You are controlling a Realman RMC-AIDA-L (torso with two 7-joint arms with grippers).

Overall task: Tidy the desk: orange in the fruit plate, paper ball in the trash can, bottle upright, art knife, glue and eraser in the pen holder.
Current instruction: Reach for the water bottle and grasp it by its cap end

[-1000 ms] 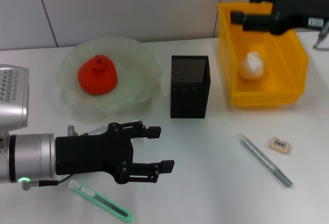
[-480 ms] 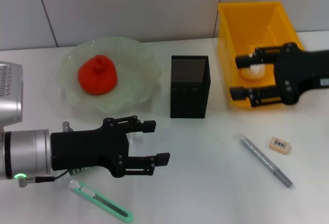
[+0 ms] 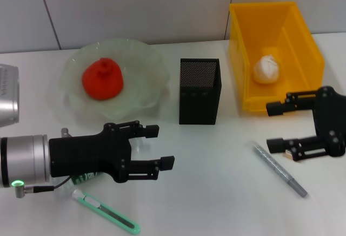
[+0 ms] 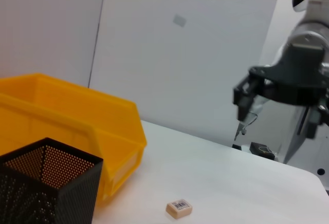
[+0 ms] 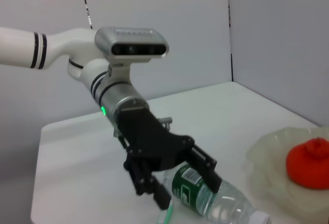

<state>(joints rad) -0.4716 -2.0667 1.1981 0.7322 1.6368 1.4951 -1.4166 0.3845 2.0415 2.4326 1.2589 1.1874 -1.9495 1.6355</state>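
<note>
Lowering open right gripper [image 3: 277, 126] over eraser [image 4: 179, 208] on counter [image 3: 216, 192]; next, closing fingers around it. Left gripper [image 3: 160, 146] open, straddling lying bottle [image 5: 216, 198].

Orange [image 3: 102, 78] in plate [image 3: 140, 92]; paper ball [image 3: 266, 69] in yellow bin [image 3: 308, 49].

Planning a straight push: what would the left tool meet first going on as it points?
Free table at first for the left tool, passing beside the pen holder; then probably the right tool near the eraser. Depth is unclear.
</note>
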